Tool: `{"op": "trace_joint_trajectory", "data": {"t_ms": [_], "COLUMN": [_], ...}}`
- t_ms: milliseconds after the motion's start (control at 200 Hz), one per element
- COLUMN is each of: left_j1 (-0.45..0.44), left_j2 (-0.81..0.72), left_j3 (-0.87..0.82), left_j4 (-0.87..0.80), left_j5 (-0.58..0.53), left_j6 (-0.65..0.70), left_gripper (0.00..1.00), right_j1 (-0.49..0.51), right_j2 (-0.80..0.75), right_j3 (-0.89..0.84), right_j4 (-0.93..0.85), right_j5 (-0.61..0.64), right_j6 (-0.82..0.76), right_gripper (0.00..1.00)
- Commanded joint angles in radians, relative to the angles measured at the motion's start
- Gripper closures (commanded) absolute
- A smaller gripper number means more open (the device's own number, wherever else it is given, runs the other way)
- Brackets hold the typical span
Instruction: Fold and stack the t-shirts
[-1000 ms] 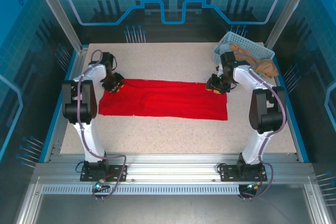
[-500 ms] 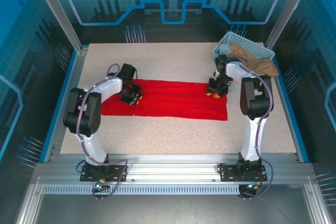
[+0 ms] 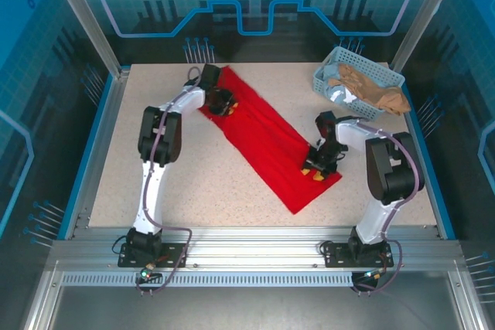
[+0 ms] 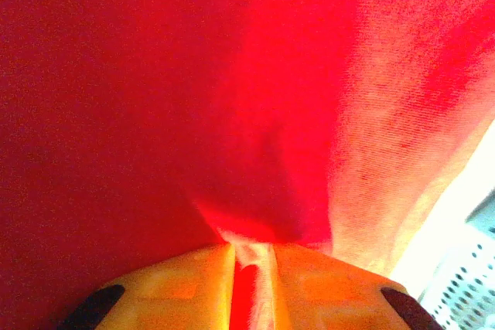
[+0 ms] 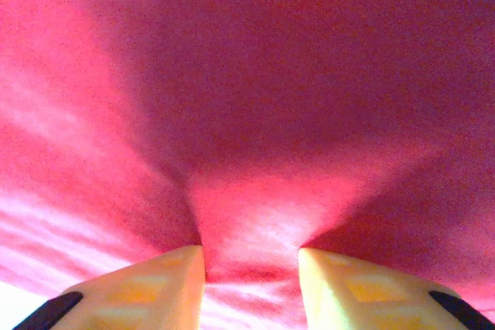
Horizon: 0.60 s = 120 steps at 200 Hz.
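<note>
A bright red t-shirt (image 3: 267,141), folded into a long strip, lies diagonally across the table from the far left toward the near right. My left gripper (image 3: 225,103) is part open on its far end. In the left wrist view the yellow fingers (image 4: 186,284) stand slightly apart on the red cloth (image 4: 193,98). My right gripper (image 3: 318,166) is part open on the strip's near right edge. The right wrist view has red cloth (image 5: 271,75) under that gripper's parted fingers. The print is hidden.
A pale blue lattice basket (image 3: 328,73) stands at the far right corner with tan and grey cloth (image 3: 371,89) heaped in it. Its wall (image 4: 464,276) also appears at the lower right of the left wrist view. Blue rails (image 3: 108,137) border the speckled tabletop.
The red strip has swung from lying straight across the table to a diagonal. My left gripper moved its end toward the far side. My right gripper moved its end nearer.
</note>
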Motion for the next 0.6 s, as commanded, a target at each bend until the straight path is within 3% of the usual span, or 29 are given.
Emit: {"op": "trace_joint_trajectory", "data": {"t_ms": [0, 120, 260, 595], "left_j1": [-0.052, -0.089, -0.122, -0.124], "left_j2": [0.125, 0.221, 0.237, 0.247], "left_j3": [0.177, 0.333, 0.336, 0.340], "left_j4": [0.002, -0.020, 0.023, 0.086], "left_j5": [0.058, 0.065, 0.062, 0.066], "left_j6": [0.003, -0.041, -0.079, -0.024], "left_gripper": [0.79, 0.80, 0.80, 0.76], "right_j1": [0.097, 0.198, 0.291, 0.364], "right_j2": [-0.011, 0.022, 0.051, 0.124], "right_j3": [-0.013, 0.026, 0.037, 0.089], "right_j4": [0.001, -0.012, -0.001, 0.035], "right_j5": [-0.023, -0.077, -0.103, -0.119], "right_j6": [0.121, 0.194, 0.274, 0.350], "right_gripper": [0.60, 0.60, 0.60, 0.60]}}
